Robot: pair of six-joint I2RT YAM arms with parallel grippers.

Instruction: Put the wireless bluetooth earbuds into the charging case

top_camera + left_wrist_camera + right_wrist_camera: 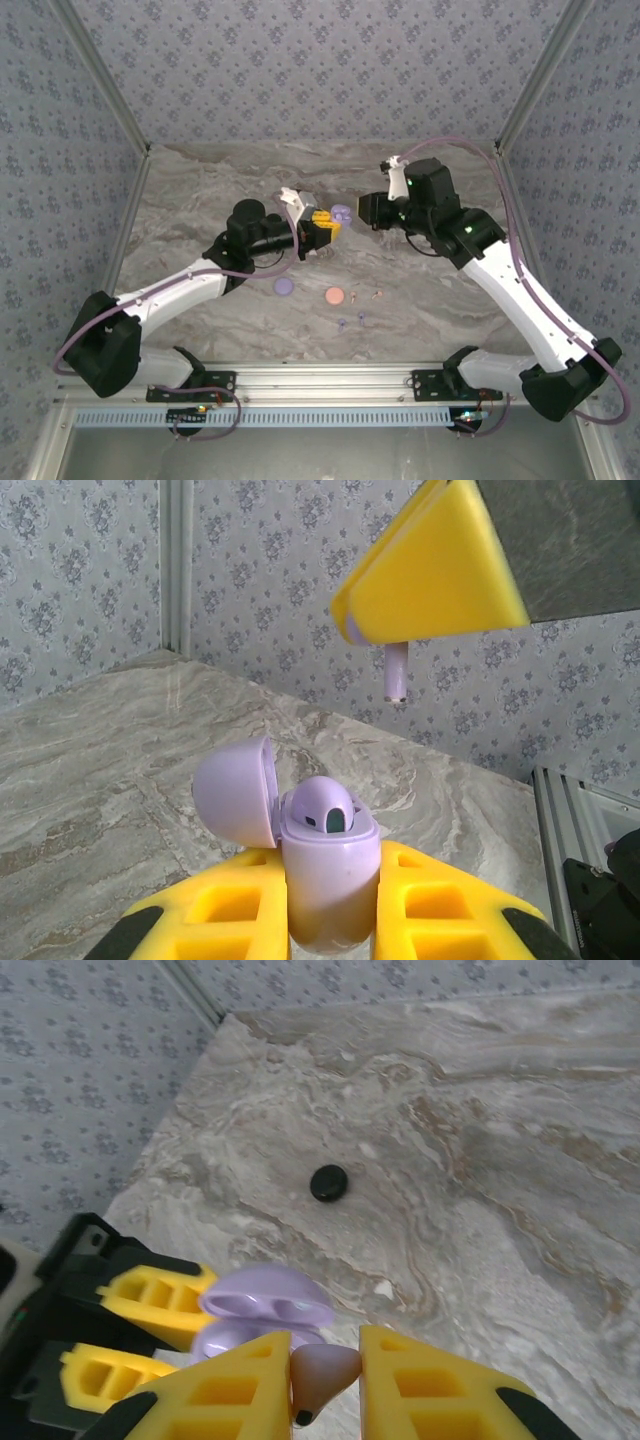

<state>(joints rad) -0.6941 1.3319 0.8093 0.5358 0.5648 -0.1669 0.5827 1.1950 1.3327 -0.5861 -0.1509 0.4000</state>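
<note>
Mid-air insertion above the table. The left gripper is clamped narrowly on the body of an open lilac charging case, its lid swung to the left of the fingers. The right gripper is pinched on a lilac earbud by its head, with the stem hanging free just beyond the case mouth and apart from it. The earbud is judged very light, rigid, smooth and apt to slip or twist, so it is best held by the bulb, leaving the stem clear to enter its socket. The pads hide the earbud's head. The rounded form inside the case is a seated earbud. A black disc lies well ahead of the right gripper, its nature unclear.
</note>
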